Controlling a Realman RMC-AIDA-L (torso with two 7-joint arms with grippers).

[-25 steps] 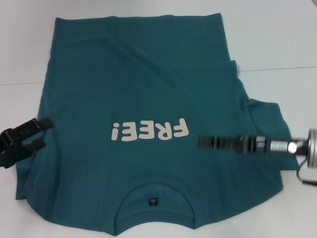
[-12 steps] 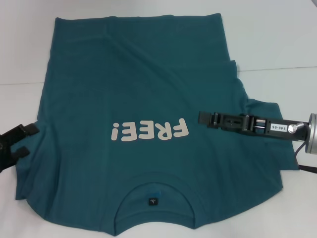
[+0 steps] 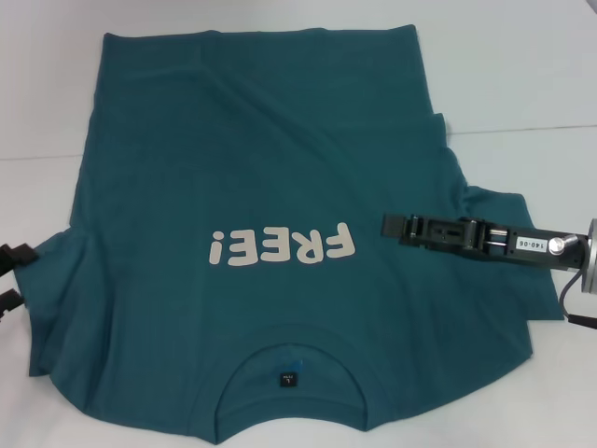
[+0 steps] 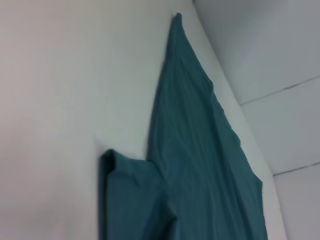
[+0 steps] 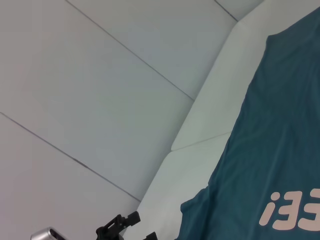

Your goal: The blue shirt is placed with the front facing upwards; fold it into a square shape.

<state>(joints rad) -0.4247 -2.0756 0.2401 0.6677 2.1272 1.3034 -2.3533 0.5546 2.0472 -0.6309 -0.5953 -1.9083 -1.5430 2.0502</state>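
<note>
Lying print-up on the white surface [image 3: 522,65], the blue shirt [image 3: 261,168] looks soft and floppy, best pinched at sleeve edges beneath the right tool [image 3: 390,225] and beside the left tool [image 3: 9,276], whose grips I cannot tell.

The blue shirt [image 3: 261,187] stays inside the near edge of the head view, so its collar and shoulder edge are not cut off. The small dark neck label [image 3: 289,379] is too small to read. The left gripper [image 3: 11,277] sits at the table's [image 3: 522,65] left edge, mostly out of frame; only two dark fingertips [image 3: 13,253] show. The right gripper [image 3: 392,226] is seen edge-on, so its finger spacing cannot be judged, and it hides a strip of shirt near the right sleeve. In the right wrist view the lettering [image 5: 292,210] is cut off.
</note>
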